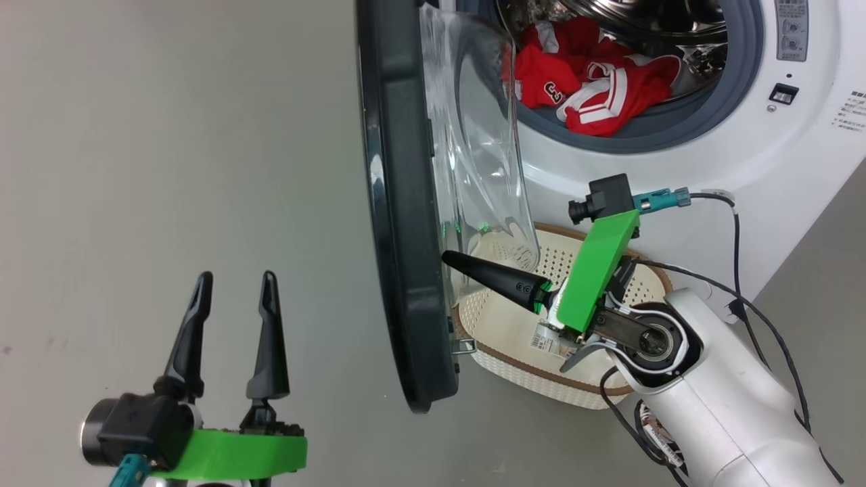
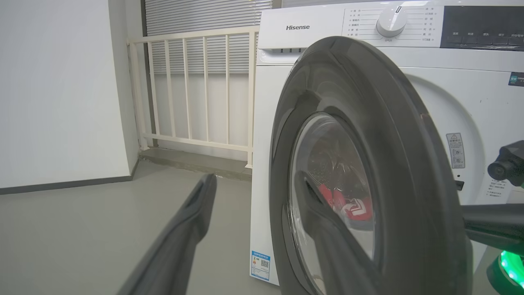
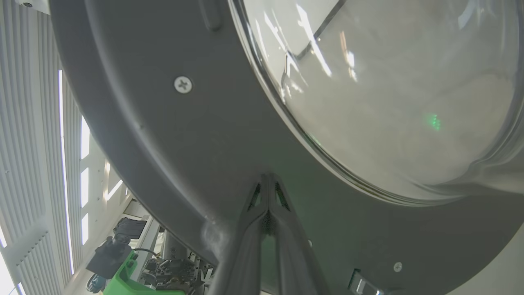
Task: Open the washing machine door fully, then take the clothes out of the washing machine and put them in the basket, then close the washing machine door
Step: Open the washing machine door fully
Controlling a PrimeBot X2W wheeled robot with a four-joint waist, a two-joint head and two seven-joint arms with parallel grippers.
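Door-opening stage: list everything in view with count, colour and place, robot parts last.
washing machine: one, white, ahead on the grey floor.
washing machine door: one, glossy black with clear glass bowl, standing open.
clothes: heap, count unclear, red with white trim, in the drum.
basket: one, cream with brown rim, on the floor before the machine, beside the open door.
railing: one, cream, left of the machine.
left gripper: one, dark fingers, open and empty, left of the door.
right gripper: one, dark fingers, shut, tips at the door's inner face.
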